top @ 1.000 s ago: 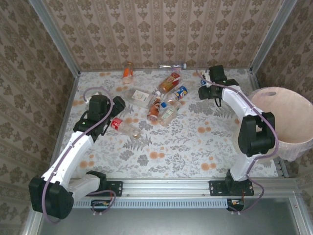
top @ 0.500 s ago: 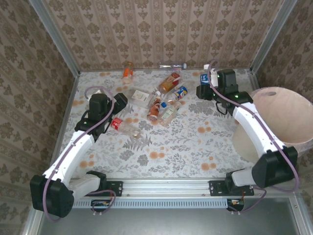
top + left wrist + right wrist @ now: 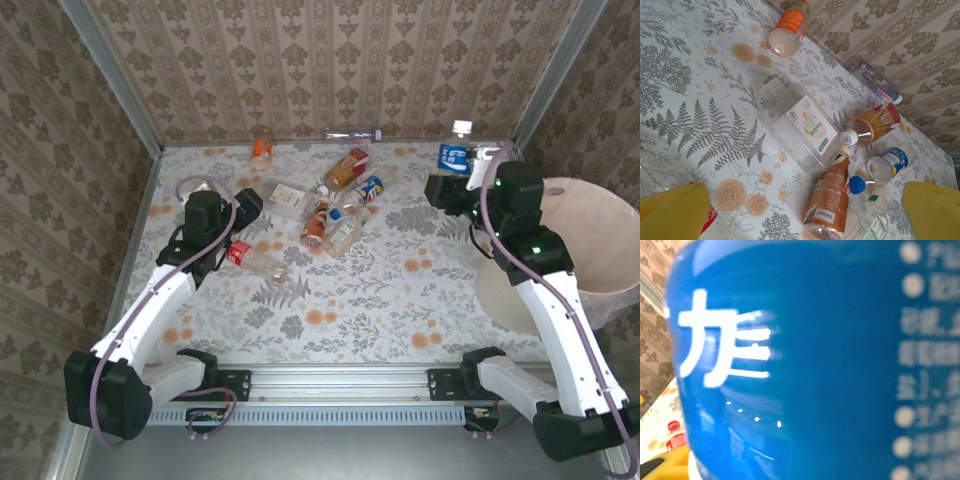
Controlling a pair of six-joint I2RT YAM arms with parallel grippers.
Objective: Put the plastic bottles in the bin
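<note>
We see the floral-patterned table carrying most of the load, walled in by patterned paper. The bin stands off its right edge, round, pinkish-beige and far bigger than any bottle.

On the right arm, the right fingers are clamped on a blue-labelled bottle. It is raised over the table's far right corner, left of the bin and clear of its rim, and its blue label takes up nearly the whole right wrist view.

The left fingers stand wide apart and hold nothing, above the table's left half. A red-labelled bottle lies just beside them on the table.

The other plastic bottles lie loosely grouped mid-table:
- a squarish white-labelled bottle on its side
- an orange-labelled bottle with a white cap
- a brown-labelled bottle beside a second, smaller blue-labelled bottle with a blue cap
- a green-labelled bottle touching the brown one

At the far wall, an orange bottle sits apart from the group, and a clear bottle lies along the wall's foot.
</note>
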